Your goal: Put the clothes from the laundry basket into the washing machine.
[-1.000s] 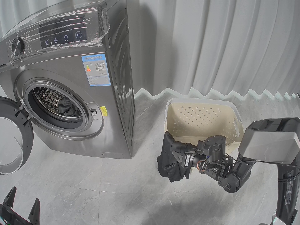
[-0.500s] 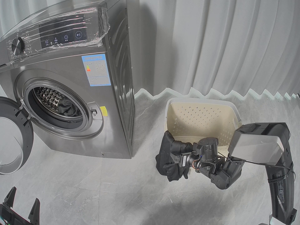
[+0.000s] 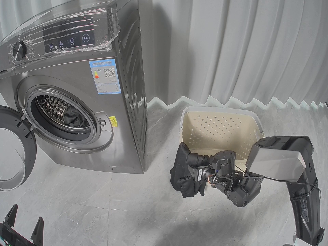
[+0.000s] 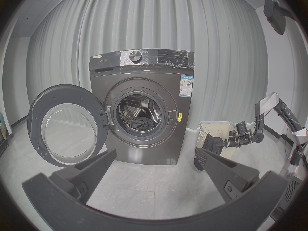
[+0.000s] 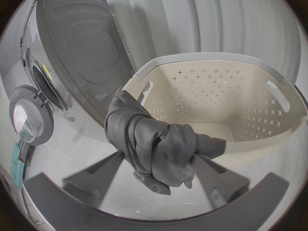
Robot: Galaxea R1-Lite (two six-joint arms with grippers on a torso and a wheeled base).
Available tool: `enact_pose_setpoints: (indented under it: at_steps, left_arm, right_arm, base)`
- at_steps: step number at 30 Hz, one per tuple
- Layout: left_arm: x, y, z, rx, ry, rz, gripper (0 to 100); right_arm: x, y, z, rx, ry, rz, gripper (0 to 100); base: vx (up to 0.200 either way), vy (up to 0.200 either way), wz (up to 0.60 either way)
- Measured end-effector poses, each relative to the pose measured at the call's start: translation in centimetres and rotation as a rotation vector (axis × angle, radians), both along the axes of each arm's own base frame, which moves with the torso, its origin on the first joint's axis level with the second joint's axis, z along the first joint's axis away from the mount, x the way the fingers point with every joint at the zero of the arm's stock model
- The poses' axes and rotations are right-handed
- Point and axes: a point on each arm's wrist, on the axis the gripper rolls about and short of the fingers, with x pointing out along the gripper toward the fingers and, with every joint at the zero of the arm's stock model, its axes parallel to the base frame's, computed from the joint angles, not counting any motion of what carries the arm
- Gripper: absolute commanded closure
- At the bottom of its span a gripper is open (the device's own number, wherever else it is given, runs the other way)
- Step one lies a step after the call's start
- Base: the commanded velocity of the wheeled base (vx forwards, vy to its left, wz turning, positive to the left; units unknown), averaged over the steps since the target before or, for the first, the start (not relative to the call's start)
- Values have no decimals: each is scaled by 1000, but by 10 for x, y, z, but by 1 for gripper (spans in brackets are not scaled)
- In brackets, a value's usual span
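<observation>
Washing machine (image 3: 126,86): grey metal casing, smooth with a satin sheen. Wrinkled clear plastic film (image 3: 68,35) is stuck on it, at 12 o'clock from the shiny perforated metal drum (image 3: 54,107). Laundry basket (image 3: 218,130): matt cream plastic, star-punched. Dark garment (image 3: 184,178): soft matt cloth, fine knit. Floor (image 3: 102,205): polished marble-look tile. Curtain (image 3: 239,45): white pleated cloth.
</observation>
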Motion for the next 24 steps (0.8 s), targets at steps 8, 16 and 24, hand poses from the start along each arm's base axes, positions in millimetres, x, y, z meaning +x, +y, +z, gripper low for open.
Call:
enact_pose_setpoints:
  at_steps: [8,16,24]
  left_arm:
    - [0,0,0,-1,0,0,0]
    - [0,0,0,-6,0,0,0]
    - [0,0,0,-6,0,0,0]
  right_arm:
    - [-1,0,-1,0,1,2,100]
    - [-4,-1,5,23,-27,1,100]
    - [-26,-1,32,48,-66,34,100]
  base:
    - [0,0,0]
    - [0,0,0]
    - [0,0,0]
